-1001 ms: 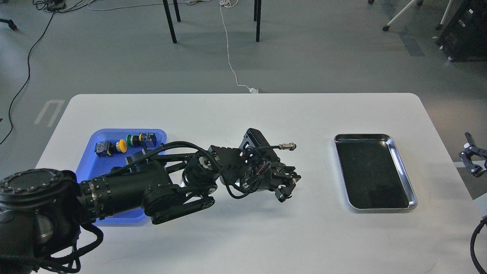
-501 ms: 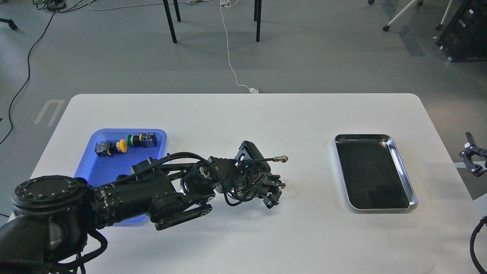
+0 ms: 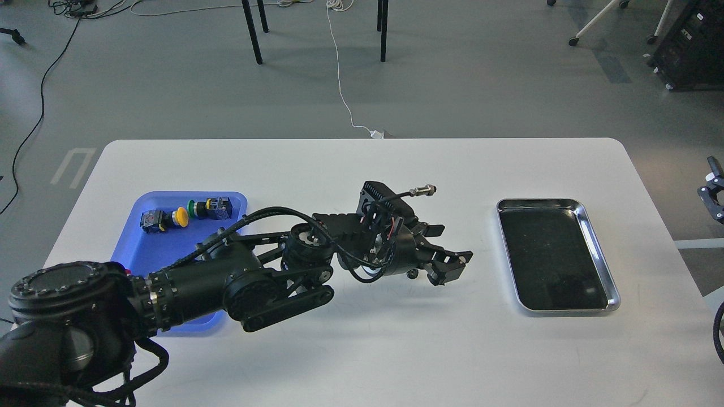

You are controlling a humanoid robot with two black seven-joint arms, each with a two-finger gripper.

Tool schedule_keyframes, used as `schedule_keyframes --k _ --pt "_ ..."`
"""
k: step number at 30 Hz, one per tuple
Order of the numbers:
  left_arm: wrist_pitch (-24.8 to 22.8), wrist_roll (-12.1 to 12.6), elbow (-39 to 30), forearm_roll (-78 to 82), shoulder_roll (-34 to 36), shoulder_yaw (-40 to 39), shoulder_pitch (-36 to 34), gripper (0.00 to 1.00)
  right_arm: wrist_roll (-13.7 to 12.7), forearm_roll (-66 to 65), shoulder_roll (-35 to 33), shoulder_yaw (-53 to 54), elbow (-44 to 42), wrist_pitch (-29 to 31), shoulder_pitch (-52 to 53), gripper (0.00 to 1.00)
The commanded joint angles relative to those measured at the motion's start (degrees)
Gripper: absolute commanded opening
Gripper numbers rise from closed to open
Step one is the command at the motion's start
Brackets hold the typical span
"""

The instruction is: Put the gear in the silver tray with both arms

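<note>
The silver tray [image 3: 600, 255] lies on the right part of the white table, its dark bottom bare. My left arm reaches in from the lower left, and its gripper [image 3: 449, 249] hovers above the table's middle, a short way left of the tray. Its two fingers stand spread apart, with nothing visible between them. A small black gear shows just under the gripper. My right gripper [image 3: 714, 192] only peeks in at the right edge, beyond the table, too small to read.
A blue plastic tray [image 3: 233, 199] at the left holds yellow and green push-button parts [image 3: 181, 215], and my left arm covers part of it. The table edge [image 3: 362, 139] runs along the back. Chair legs and cables lie on the floor beyond.
My left gripper has risen from the table and swung right toward the silver tray, its fingers now spread wider. My right gripper has shifted up along the right edge.
</note>
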Motion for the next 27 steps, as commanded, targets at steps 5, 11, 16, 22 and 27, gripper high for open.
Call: schedule_keyframes --k 5,11,16,22,27 --pt "-0.8 -0.6 -2.1 -34.1 14.4 -13.5 0.2 0.84 -0.2 -13.4 -2.2 -5.2 0.4 0.0 13.8 0.99" --pt "-1.6 -0.6 -2.1 -70.4 25.8 -19.7 0.3 0.88 -1.5 -30.0 -2.1 -11.3 0.3 0.0 26.8 0.99" --pt "-4.9 -0.6 0.9 -96.1 31.7 -23.2 2.0 0.95 -1.9 -44.6 -1.9 -17.8 -0.7 0.0 38.0 0.99" --pt "-10.6 -0.6 16.8 -109.5 30.8 -23.5 5.2 0.96 -1.9 -53.6 3.5 -33.0 -1.0 0.0 50.3 0.99" --pt "-18.4 -0.6 27.7 -110.2 25.6 -26.2 5.7 0.96 -2.2 -54.5 9.3 -50.2 -3.0 0.0 62.1 0.99"
